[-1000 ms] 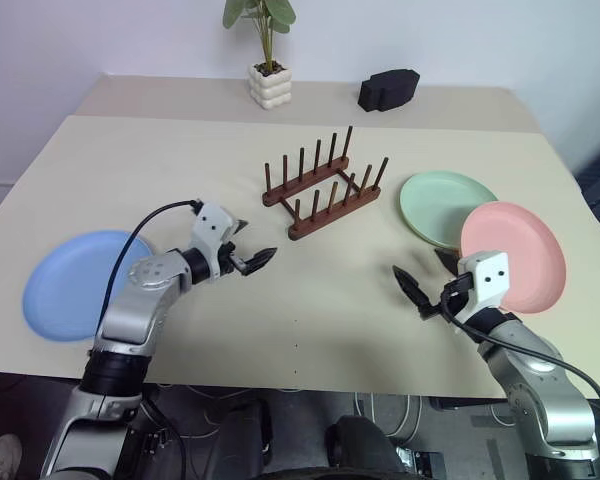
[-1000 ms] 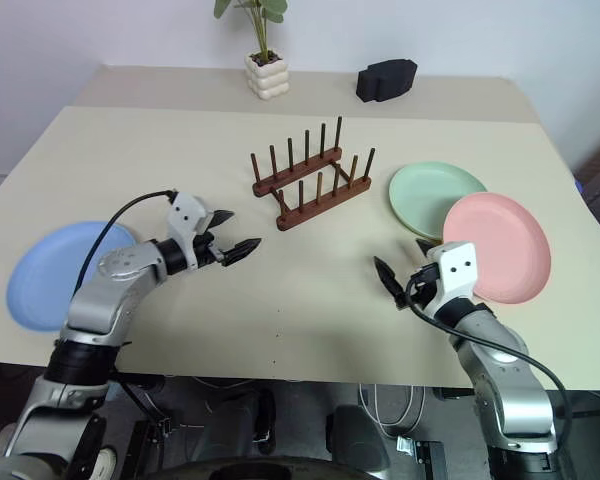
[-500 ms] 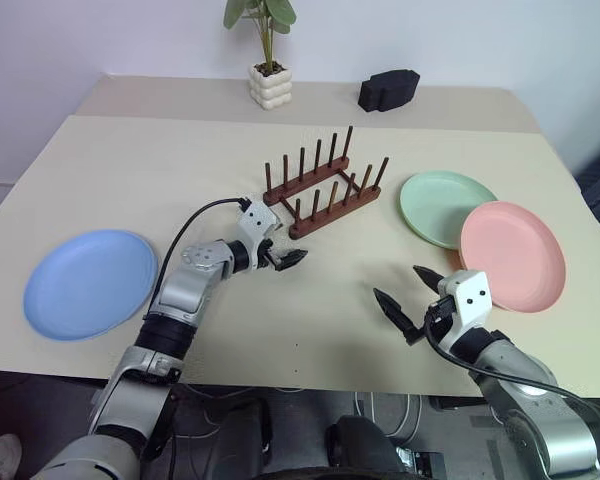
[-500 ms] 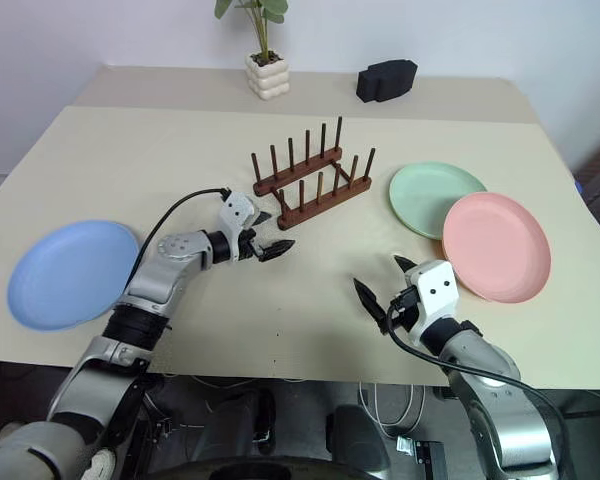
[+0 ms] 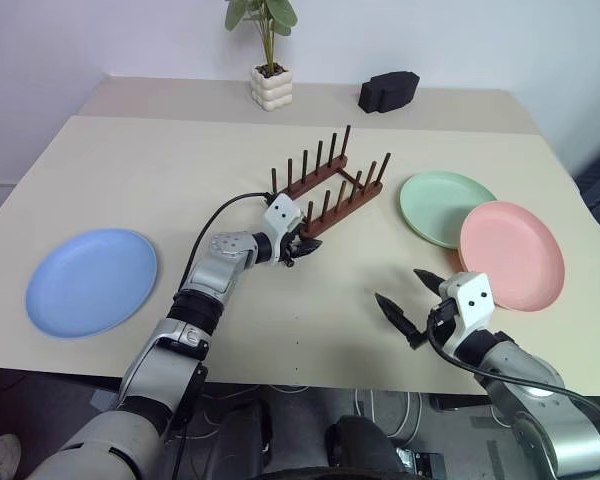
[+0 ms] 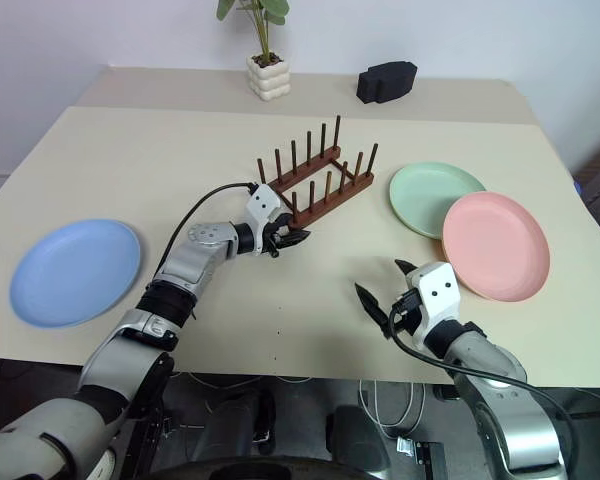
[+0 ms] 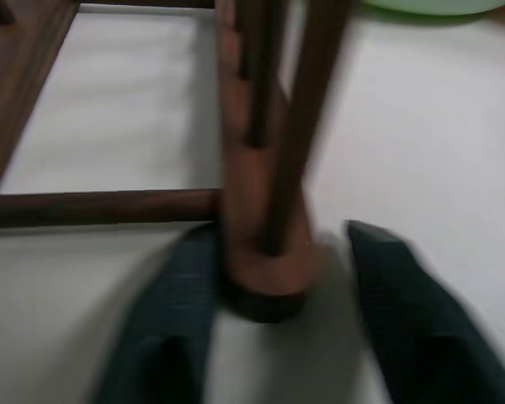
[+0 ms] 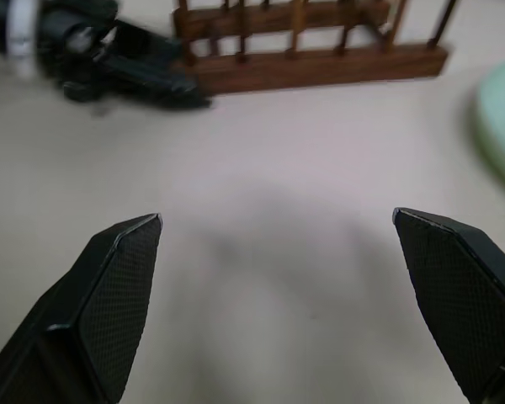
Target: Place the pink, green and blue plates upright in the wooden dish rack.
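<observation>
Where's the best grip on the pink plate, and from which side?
Probably the pink plate by its near rim, from the right gripper side. It lies flat, its far-left edge overlaps the green plate, and only the raised rim gives purchase.

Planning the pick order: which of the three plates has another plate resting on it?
The green plate: the pink plate overlaps its near right edge. The blue plate lies alone on the table's left side, touching nothing.

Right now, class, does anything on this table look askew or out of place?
Yes: the rack sits skewed on the table, and the left gripper has its jaws around the end of one rail. All three plates lie flat, none racked.
</observation>
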